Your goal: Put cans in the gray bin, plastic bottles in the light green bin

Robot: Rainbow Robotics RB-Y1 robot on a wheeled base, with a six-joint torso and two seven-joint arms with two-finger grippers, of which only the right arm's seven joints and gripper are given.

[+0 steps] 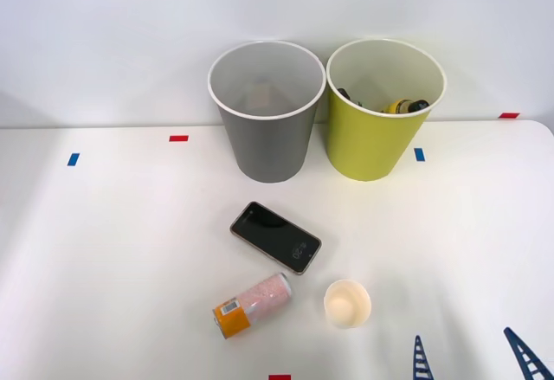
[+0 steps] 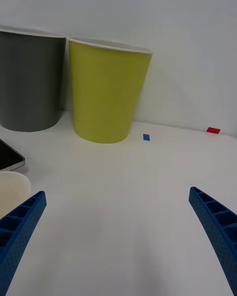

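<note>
White table (image 1: 104,250) carries everything here, with small blue and red tape marks stuck along it, probably as placing guides.

Furthest left of the task's things, the can (image 1: 252,305) lies on its side near the front edge, its orange end toward the robot and its pink speckled body angled up to the right. Lying down like that, it offers its long round flank to a grasp from above, though it could roll if nudged. Just behind it rests a black phone (image 1: 276,237), face up, close to the can but apart from it; it belongs in neither bin and looks like a distractor.

At the back stands the gray bin (image 1: 266,112), upright and open, with something pale and pinkish showing inside, and the can's place is waiting. Right beside it, their rims touching, stands the light green bin (image 1: 378,112); inside it lies a yellow bottle (image 1: 405,106) with a black cap, so the bottle half of the job seems done.

In front, a cream paper cup (image 1: 347,303) stands upright just right of the can.

Far right, the tool (image 1: 474,356) hangs low with its blue fingers (image 2: 19,229) spread wide and nothing between them, likely readied for the can.
</note>
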